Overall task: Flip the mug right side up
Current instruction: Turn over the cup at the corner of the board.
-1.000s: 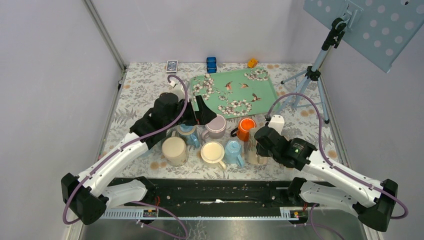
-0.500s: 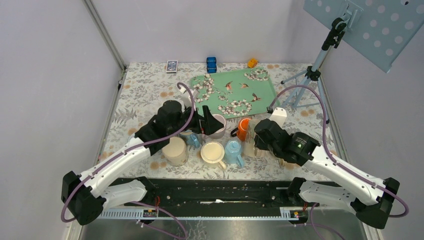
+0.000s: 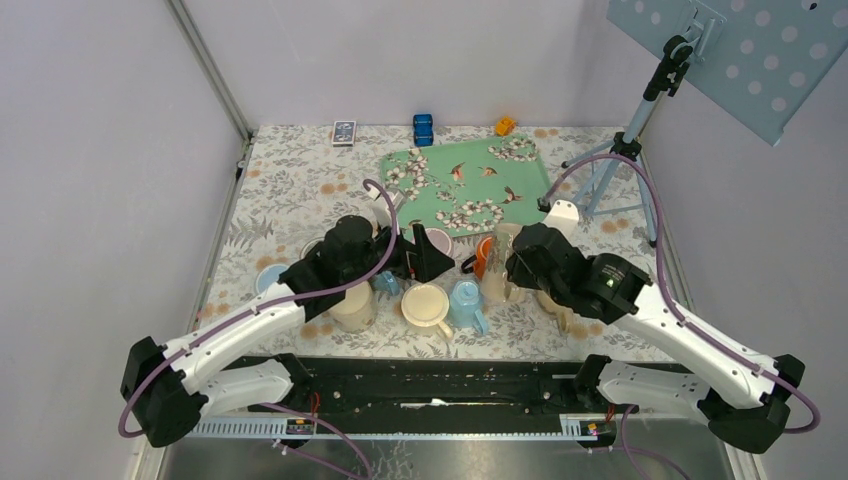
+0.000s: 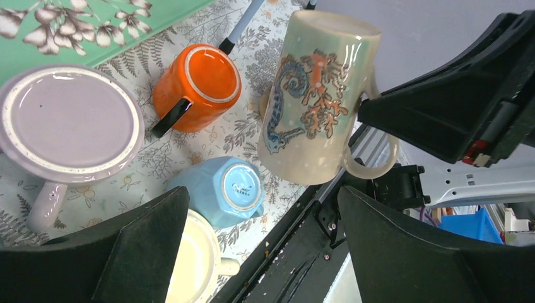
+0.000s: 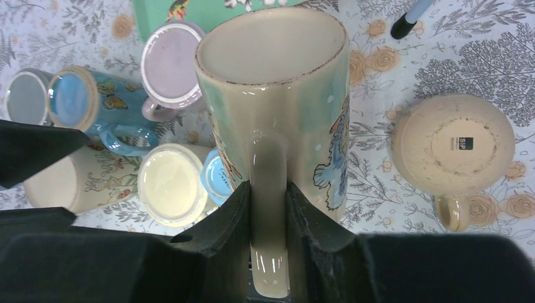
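Observation:
The tall cream mug (image 3: 497, 262) with a blue and orange dragon print hangs above the table, base up and tilted. My right gripper (image 3: 517, 277) is shut on its handle; in the right wrist view the gripper (image 5: 270, 189) pinches the handle, with the mug (image 5: 277, 82) beyond it. The left wrist view shows the mug (image 4: 315, 107) off the table beside the orange mug. My left gripper (image 3: 430, 255) is open and empty, hovering over the mug cluster; in its own view the gripper (image 4: 262, 202) straddles a light blue mug.
Upside-down mugs crowd the middle: lilac (image 4: 69, 120), orange (image 4: 199, 85), light blue (image 4: 221, 196), cream (image 3: 425, 305), tan (image 3: 350, 300) and a beige one (image 5: 453, 142) to the right. A green floral tray (image 3: 465, 185) lies behind. A tripod (image 3: 620, 150) stands at the far right.
My right gripper has lifted the dragon mug off the table and carried it up and slightly forward. My left arm has swung right and nearer, over the mug cluster.

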Available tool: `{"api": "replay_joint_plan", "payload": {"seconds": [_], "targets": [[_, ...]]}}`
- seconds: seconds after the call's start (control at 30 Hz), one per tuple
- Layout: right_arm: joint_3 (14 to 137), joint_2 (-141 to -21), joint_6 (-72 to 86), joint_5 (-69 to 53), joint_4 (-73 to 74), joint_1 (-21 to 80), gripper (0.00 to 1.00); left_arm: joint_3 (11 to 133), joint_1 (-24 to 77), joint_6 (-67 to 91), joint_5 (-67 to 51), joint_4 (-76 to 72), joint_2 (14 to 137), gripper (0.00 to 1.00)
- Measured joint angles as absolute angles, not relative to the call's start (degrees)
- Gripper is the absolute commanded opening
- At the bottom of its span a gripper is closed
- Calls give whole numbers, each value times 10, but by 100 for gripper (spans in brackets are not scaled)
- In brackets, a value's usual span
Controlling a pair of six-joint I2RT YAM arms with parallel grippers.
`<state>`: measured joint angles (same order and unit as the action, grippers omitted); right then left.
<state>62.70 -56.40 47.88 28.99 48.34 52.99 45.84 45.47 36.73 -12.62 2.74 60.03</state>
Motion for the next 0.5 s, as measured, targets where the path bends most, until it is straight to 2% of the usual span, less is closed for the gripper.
{"api": "replay_joint_plan", "payload": {"seconds": [0.5], "targets": [[702,-649,484,288,420,530,0,441,455,330,-136,-2,568,76]]}}
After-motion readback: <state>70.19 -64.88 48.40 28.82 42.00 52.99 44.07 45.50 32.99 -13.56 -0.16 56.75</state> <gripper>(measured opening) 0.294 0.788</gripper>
